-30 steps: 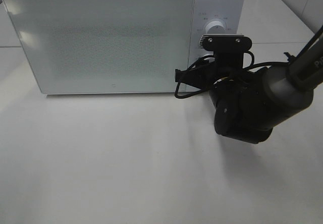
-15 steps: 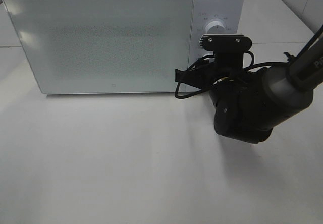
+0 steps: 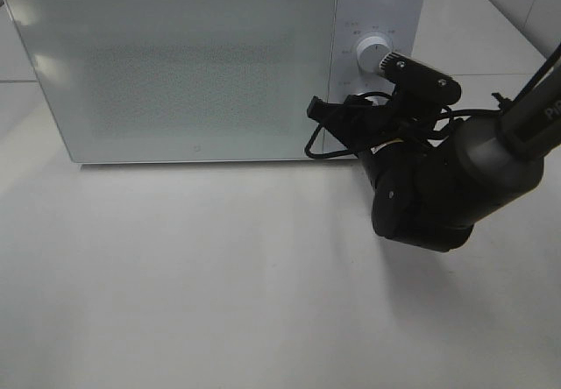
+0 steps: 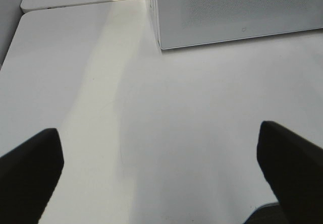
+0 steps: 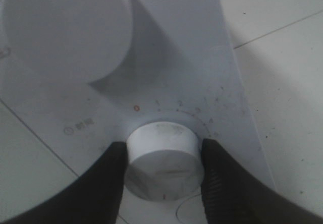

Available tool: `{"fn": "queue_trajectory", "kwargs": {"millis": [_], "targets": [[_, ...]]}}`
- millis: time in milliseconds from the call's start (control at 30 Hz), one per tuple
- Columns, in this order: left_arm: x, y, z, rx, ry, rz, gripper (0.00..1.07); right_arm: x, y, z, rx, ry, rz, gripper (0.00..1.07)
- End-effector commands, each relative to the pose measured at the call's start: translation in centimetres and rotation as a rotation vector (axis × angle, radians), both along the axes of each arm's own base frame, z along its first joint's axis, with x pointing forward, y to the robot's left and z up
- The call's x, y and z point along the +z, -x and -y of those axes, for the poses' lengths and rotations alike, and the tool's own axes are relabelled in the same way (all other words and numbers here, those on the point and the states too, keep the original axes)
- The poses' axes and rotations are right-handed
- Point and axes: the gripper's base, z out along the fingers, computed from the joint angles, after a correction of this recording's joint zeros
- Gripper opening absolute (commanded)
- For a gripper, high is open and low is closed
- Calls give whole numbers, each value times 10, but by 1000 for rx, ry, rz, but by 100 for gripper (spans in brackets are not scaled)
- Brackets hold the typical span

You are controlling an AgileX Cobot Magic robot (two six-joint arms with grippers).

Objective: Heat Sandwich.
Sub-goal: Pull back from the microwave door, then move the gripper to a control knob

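Pinching the lower dial (image 5: 162, 156) of the microwave (image 3: 175, 74) with my right claw (image 5: 164, 166), jaws half-closed snug on its sides, left claw (image 4: 161, 173) gaping wide, holding nothing, over the white table (image 4: 151, 113); door (image 3: 175, 21) shut and frosted, cannot tell where the sandwich lies.

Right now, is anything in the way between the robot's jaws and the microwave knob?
Nothing visible. The right gripper has its jaws against both sides of the lower knob, with no gap showing. The microwave door is shut, and no sandwich shows in any view.
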Motion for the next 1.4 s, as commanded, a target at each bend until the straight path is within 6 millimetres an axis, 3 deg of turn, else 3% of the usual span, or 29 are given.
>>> {"fn": "queue_trajectory", "kwargs": {"millis": [33,167,600,967,1133,1400], "targets": [[0,3,0,0,7,40,101,10,-4,-2,-8,-85,76,15],[0,3,0,0,7,40,101,13,-5,-1,-57,-307,114,16],[0,3,0,0,7,40,101,19,-5,1,-135,-744,173,16],[0,3,0,0,7,40,101,22,-5,5,-219,-1251,218,17],[0,3,0,0,7,40,101,22,-5,5,-238,-1372,218,17],[0,3,0,0,7,40,101,22,-5,4,-228,-1350,214,19]]}}
